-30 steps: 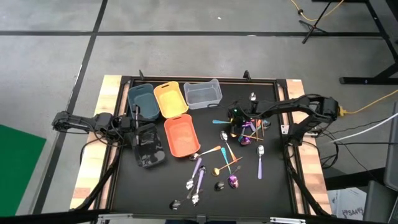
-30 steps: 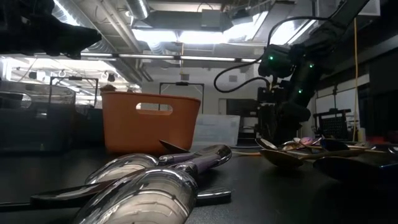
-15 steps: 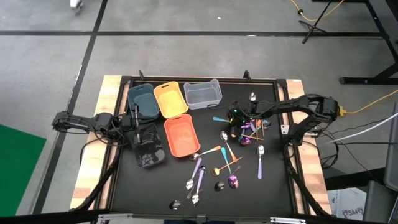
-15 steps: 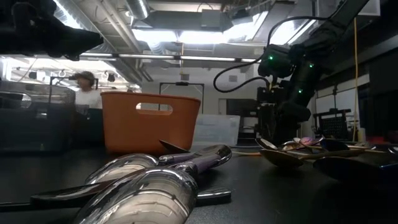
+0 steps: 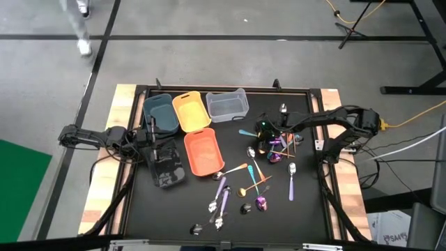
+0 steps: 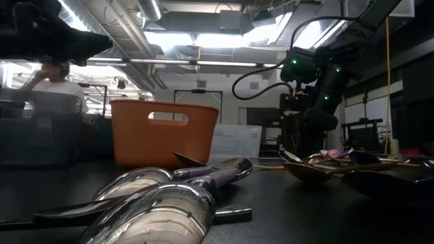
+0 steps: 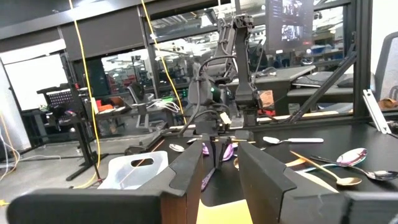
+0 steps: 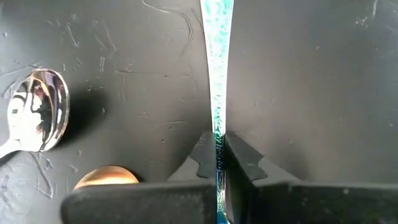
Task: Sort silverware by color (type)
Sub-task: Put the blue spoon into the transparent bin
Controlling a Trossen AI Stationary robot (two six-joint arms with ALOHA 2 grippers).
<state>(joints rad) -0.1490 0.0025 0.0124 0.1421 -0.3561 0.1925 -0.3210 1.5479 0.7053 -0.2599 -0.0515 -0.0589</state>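
A robotics lab or workshop: a black-topped bench (image 5: 174,209) on a bare concrete floor (image 5: 209,63), exposed ceiling ducts (image 6: 203,20) with strip lighting, trailing yellow cables (image 5: 418,111), equipment racks and monitors (image 7: 289,18) far behind.

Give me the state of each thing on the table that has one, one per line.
Right hand: shut on the teal utensil.
Teal utensil: handle pinched, lying on the table.
Left hand: open, empty, above the black bin.
Orange bin: upright, empty.
Clear bin: upright, empty.
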